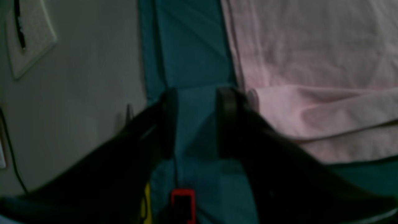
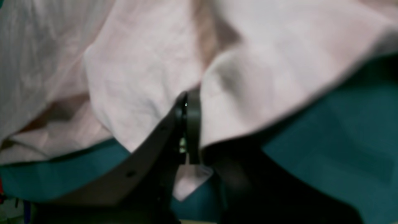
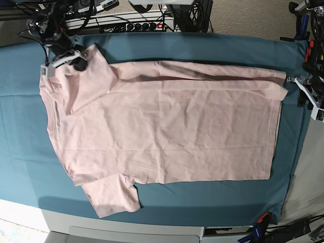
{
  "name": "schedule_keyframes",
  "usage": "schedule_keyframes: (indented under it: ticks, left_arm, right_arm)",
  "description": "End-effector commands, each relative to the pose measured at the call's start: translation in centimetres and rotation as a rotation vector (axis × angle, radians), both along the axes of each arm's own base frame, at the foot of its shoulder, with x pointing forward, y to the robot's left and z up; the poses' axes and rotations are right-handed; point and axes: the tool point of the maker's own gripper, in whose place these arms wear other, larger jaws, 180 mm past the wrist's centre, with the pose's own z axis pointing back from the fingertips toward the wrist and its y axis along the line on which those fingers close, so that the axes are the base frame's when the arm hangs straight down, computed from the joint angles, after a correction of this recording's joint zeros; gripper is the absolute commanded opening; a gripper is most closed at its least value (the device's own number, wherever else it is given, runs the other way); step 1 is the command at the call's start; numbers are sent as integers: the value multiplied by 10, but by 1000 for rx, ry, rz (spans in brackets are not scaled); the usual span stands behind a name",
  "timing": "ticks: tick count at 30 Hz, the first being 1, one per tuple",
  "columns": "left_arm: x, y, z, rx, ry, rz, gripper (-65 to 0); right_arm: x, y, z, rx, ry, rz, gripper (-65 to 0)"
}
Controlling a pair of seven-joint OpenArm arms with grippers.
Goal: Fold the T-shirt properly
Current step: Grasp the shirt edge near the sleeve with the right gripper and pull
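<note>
T-shirt (image 3: 167, 131) flat on teal cloth (image 3: 20, 152), far long edge folded over. Right gripper (image 2: 188, 124) clamped on shoulder fabric; left gripper (image 1: 194, 121) parted, empty (beside hem corner). We judge cotton light, limp: pinch hems, corners.

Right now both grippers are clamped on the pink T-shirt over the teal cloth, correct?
Not quite. Only the right gripper is clamped on the T-shirt. The left wrist view shows the left gripper open, just off the hem over the teal cloth.

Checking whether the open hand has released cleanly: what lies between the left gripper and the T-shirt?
Only bare teal cloth. In the left wrist view the open left gripper sits just beside the T-shirt hem, not holding it.
</note>
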Motion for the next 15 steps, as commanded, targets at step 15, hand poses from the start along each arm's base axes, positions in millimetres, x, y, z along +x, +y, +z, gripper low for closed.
schedule_keyframes:
  ticks: [15]
  left_arm:
    - [7, 4, 13, 20, -39, -7, -430]
  right_arm:
    - [129, 18, 83, -119, -354, 80, -650]
